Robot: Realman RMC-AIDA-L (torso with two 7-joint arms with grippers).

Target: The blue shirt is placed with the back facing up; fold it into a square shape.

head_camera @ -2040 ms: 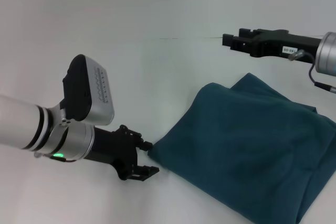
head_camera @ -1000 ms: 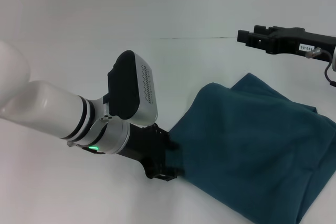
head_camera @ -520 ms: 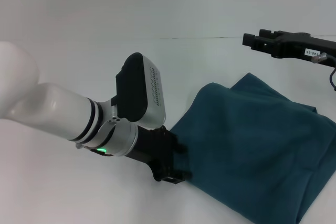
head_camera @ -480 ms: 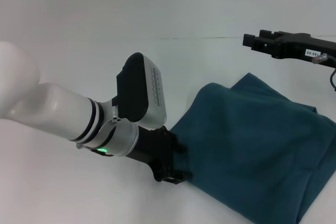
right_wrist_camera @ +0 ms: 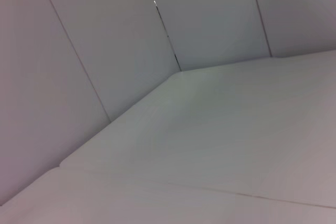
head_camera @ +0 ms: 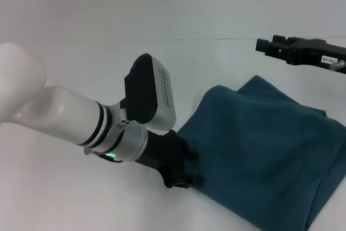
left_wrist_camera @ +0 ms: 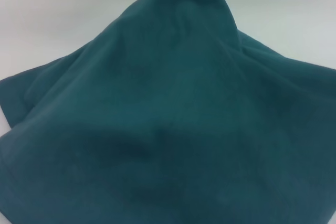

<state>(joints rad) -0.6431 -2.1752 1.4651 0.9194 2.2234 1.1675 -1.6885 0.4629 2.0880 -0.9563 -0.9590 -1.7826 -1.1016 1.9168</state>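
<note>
The blue shirt (head_camera: 265, 150) lies folded into a rough rectangle on the white table, right of centre in the head view. Its near-left corner points toward my left arm. My left gripper (head_camera: 186, 171) is low on the table, right at that corner, with its tip against or over the cloth edge. In the left wrist view the blue shirt (left_wrist_camera: 168, 129) fills nearly the whole picture, rising into a soft peak. My right gripper (head_camera: 263, 45) hangs in the air beyond the shirt's far edge, at the upper right, touching nothing.
The white table (head_camera: 81, 52) stretches out to the left and behind the shirt. The right wrist view shows only the table (right_wrist_camera: 236, 140) and grey wall panels (right_wrist_camera: 105, 35) meeting at a corner.
My left gripper has slid right, from bare table up to the shirt's near-left corner. The right gripper has drawn back toward the right edge of the view. The shirt has kept its shape.
</note>
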